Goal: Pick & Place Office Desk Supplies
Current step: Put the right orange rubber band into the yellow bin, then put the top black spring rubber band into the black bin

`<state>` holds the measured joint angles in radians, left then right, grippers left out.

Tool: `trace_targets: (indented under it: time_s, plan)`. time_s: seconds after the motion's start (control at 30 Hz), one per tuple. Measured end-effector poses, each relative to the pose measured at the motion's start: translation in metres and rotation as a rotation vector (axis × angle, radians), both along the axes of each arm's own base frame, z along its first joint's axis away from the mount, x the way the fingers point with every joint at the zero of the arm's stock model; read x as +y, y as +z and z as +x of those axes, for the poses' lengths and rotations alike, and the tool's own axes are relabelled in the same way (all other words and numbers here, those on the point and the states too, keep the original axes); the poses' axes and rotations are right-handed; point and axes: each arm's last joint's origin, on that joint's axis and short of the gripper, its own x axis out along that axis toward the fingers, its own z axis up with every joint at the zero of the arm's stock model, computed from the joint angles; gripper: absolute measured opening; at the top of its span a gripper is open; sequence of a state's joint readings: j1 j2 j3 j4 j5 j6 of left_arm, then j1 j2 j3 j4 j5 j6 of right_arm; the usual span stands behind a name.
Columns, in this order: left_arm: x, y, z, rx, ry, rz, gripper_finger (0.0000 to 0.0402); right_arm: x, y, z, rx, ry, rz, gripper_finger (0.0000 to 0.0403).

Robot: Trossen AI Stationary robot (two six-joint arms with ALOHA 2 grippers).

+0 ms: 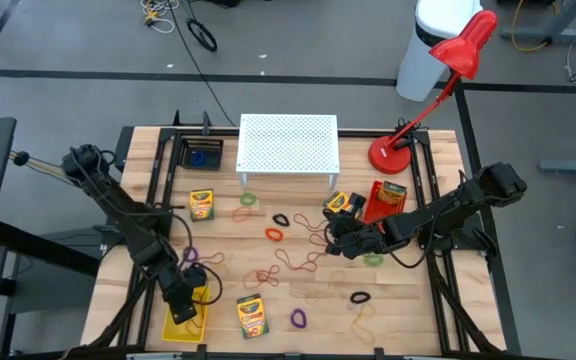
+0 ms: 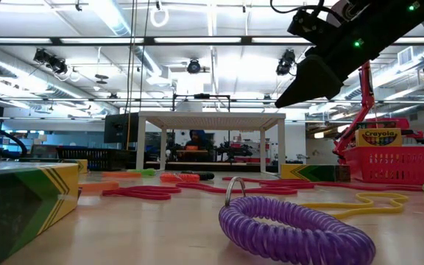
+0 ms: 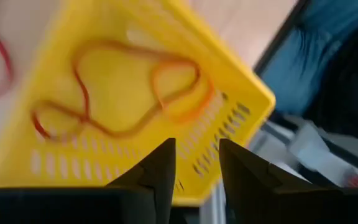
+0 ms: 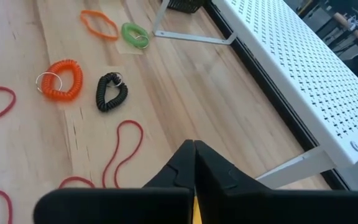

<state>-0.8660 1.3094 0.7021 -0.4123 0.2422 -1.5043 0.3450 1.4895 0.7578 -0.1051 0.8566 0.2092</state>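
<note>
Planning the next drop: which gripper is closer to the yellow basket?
Left. The left gripper hovers directly over the yellow basket; the right gripper is far across the table, near the white stand.

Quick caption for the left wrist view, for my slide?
Left hand, fingers parted, hovers over the yellow basket holding tangled rubber bands.

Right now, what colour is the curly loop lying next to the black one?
The curly loop beside the black loop is orange, clearest in the right wrist view.
</note>
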Motion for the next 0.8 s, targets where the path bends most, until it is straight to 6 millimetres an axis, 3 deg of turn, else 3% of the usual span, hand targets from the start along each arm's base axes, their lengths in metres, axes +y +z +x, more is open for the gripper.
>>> trace_targets:
  time_s: [0.1, 0.27, 0.6, 0.8]
  plan:
    - [0.001, 0.004, 0.002, -0.009, -0.023, -0.039, 0.0098, 0.0, 0.0, 0.0, -0.004, -0.009, -0.008, 0.0011]
    - [0.013, 0.008, 0.014, -0.178, -0.097, 0.022, 0.0011, 0.0, 0.0, 0.0, -0.008, -0.013, -0.01, 0.0009]
    - [0.058, 0.02, 0.045, -0.467, -0.254, 0.09, 0.0004, 0.0, 0.001, 0.0, -0.017, -0.016, -0.003, 0.0012]
    - [0.093, 0.001, 0.042, -0.724, -0.219, 0.069, 0.0004, 0.0, 0.001, 0.0, -0.017, -0.016, -0.003, 0.0006]
